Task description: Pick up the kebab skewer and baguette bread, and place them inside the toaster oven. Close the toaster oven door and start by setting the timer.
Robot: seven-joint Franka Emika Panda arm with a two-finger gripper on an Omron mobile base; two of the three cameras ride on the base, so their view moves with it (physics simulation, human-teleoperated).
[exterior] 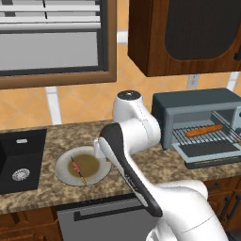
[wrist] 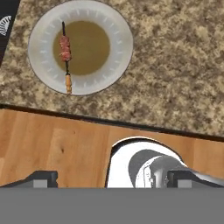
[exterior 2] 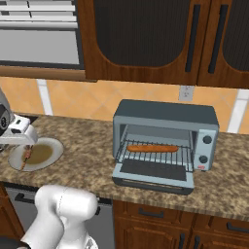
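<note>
Baguette (exterior 2: pixel 152 148) already on the rack inside the oven (exterior 2: pixel 165 138), lying across the opening, mid-right of right base view; same in left base view, right edge. Door (exterior 2: pixel 154 172) dropped open, flat toward the worktop (exterior 2: pixel 82 160) front. Skewer step judged next.

Skewer (wrist: pixel 66 59) on the plate (wrist: pixel 118 30), upper left of hand view, over the left part of the plate's brown centre. Long axis near vertical in that frame: dark tip toward top, red meat in the upper-middle stretch, an orange-brown piece at the lower end near the plate rim.

Gripper (wrist: pixel 111 178) at bottom centre of hand view, jaws at their widest, nothing between them. Finger tips (wrist: pixel 43 178) spread left-right along the frame bottom, so the closing line sits roughly across the stick; little wrist roll judged necessary.

Skewer up and left of gripper in hand view, well apart, with the worktop edge and a strip of wood-coloured surface between. Move judged: carry forward and left over the plate, then descend onto the meat section.

Left base view: plate lower left, skewer (exterior: pixel 77 171) running diagonally, upper-left to lower-right, arm link just beside the plate's right rim. Right base view: plate at far left edge, white hand above it.

Risk judged: thin stick lying flat on plate, easy to miss or pin.

No brand, label or legible writing anywhere; small red mark at the oven's lower right corner, too small to read.
</note>
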